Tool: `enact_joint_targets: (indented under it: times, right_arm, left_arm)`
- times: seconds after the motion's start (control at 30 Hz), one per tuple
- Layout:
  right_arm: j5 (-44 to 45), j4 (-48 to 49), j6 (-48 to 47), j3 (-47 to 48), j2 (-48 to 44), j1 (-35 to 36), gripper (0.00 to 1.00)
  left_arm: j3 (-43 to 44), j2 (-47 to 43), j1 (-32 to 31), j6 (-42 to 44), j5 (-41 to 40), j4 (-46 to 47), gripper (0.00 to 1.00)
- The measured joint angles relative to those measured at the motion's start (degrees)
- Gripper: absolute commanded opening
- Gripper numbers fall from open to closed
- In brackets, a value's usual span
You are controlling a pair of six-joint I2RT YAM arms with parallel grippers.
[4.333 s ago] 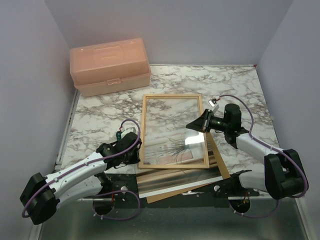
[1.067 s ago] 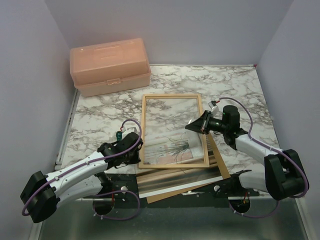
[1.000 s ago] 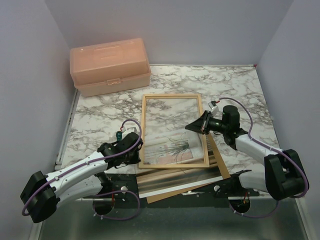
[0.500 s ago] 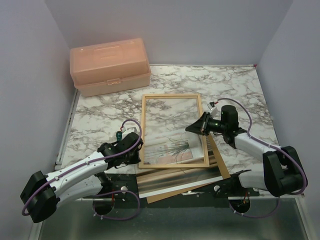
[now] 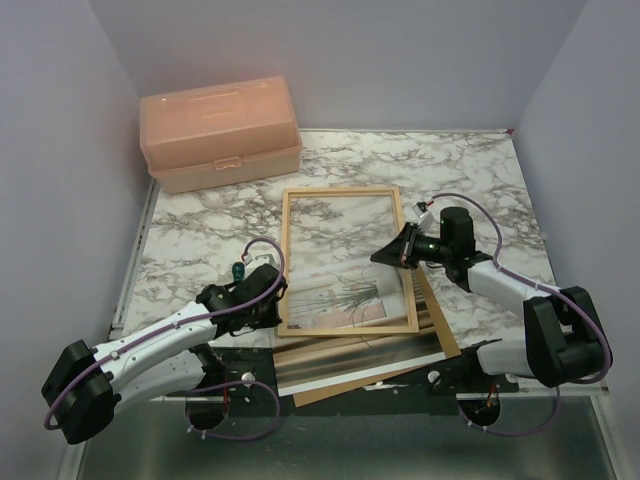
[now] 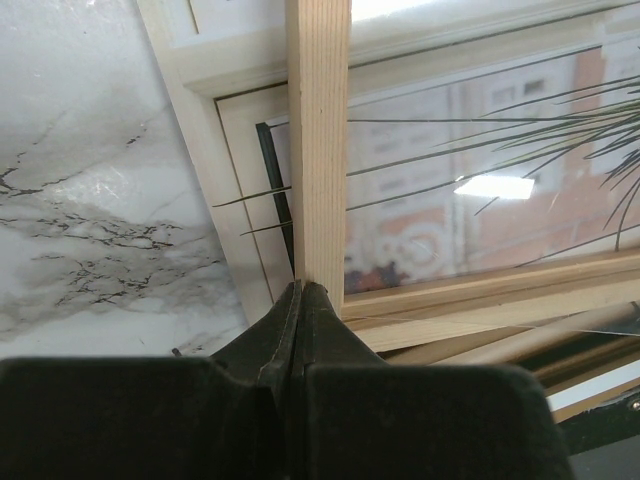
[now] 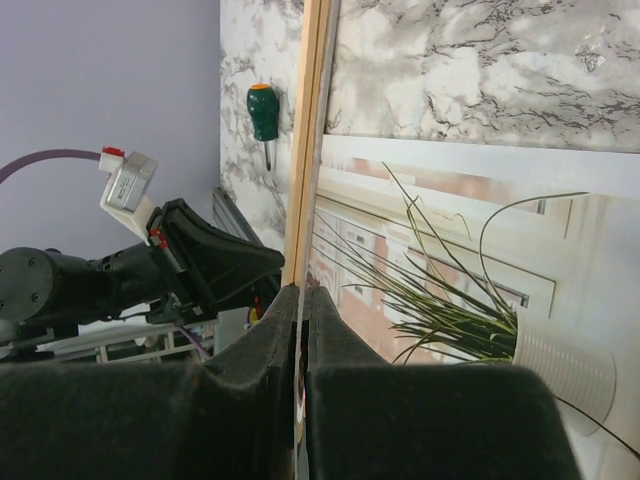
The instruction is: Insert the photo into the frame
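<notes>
Not done: the photo (image 5: 345,300) lies under the frame (image 5: 345,191) mid-tabletop (image 5: 200,240), showing only through the near half of the opening, so it looks unseated. The board (image 5: 440,330) lies underneath by the near edge. The left tool (image 5: 279,300) is closed empty, tip at the frame's near-left corner. The right tool (image 5: 380,255) pinches the photo's edge. Since the earliest frame, only the right wrist has crept slightly towards the frame

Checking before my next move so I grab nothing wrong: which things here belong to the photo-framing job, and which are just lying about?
Job in hand: frame, photo, left tool, right tool.
Lying about: peach toolbox, green-handled screwdriver.
</notes>
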Motion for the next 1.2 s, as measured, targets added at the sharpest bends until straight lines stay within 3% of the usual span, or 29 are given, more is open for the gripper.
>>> enact_joint_targets:
  times: [0.5,0.83,1.2]
  right_arm:
    - [-1.1,5.0,4.1,-1.4,0.6,0.0,0.06]
    - [2.9,-4.5,-3.2,0.6,2.0,0.0,0.08]
    - [4.7,-6.5,-3.7,0.9,4.0,0.0,0.11]
  left_arm:
    - [0.2,0.4,-0.3,0.0,-0.3,-0.1,0.00]
    - [0.3,0.5,-0.3,0.0,-0.4,-0.3,0.00]
    - [0.4,0.6,-0.6,0.0,-0.7,-0.4,0.00]
